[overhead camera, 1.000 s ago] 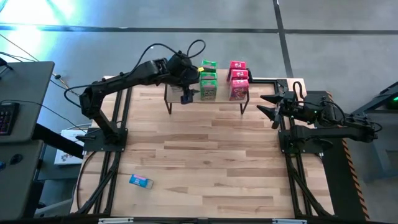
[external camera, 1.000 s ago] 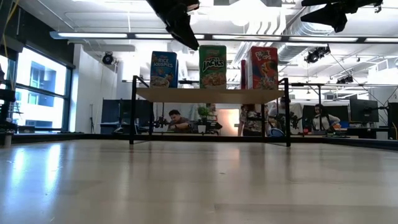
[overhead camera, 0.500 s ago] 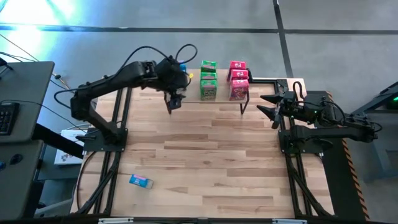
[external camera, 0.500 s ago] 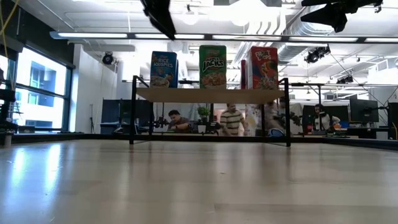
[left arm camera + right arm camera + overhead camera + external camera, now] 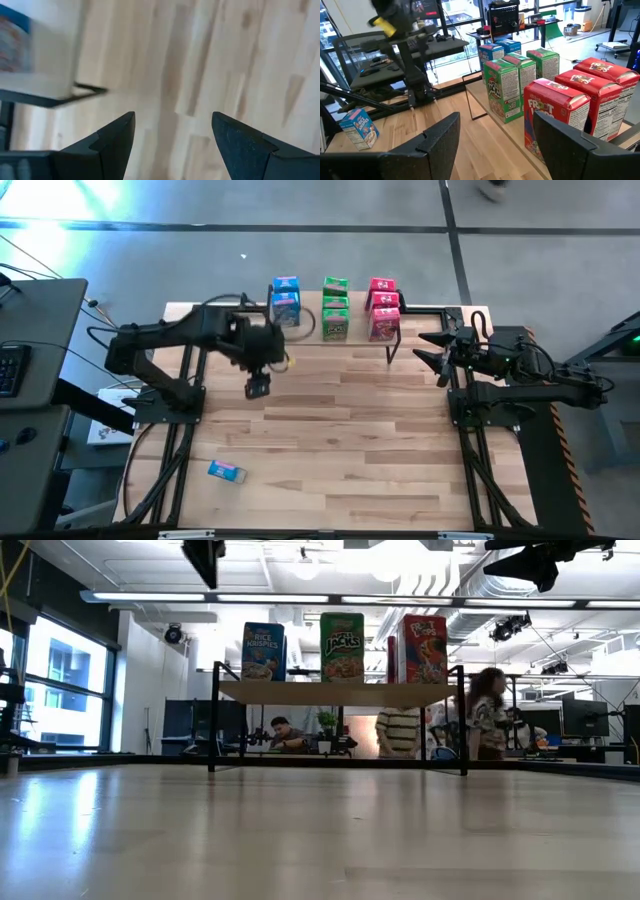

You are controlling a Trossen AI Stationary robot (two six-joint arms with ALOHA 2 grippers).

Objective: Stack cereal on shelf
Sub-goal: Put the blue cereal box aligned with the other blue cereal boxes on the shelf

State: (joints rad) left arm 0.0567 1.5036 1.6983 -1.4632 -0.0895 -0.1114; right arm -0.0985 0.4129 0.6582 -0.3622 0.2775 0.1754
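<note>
The shelf (image 5: 306, 320) stands at the table's far middle on thin black legs. On its plank (image 5: 335, 692) stand upright cereal boxes in rows: blue (image 5: 285, 300), green (image 5: 335, 308) and pink-red (image 5: 382, 308). One more blue box (image 5: 227, 471) lies on the tabletop near the front left; it also shows in the right wrist view (image 5: 360, 127). My left gripper (image 5: 257, 388) is open and empty over the table, on the near left side of the shelf, high above the wood (image 5: 172, 120). My right gripper (image 5: 420, 348) is open and empty beside the shelf's right end (image 5: 497, 120).
The wooden tabletop (image 5: 340, 440) stretches bare in front of the shelf. The arm bases stand at the left (image 5: 165, 405) and right (image 5: 490, 400) edges. People (image 5: 480, 725) move in the room behind the table.
My left gripper has drawn back from above the shelf, going toward the table's left and near edge. The blue boxes on the shelf, which the arm covered from above, now show and stand still. People have walked past in the room behind.
</note>
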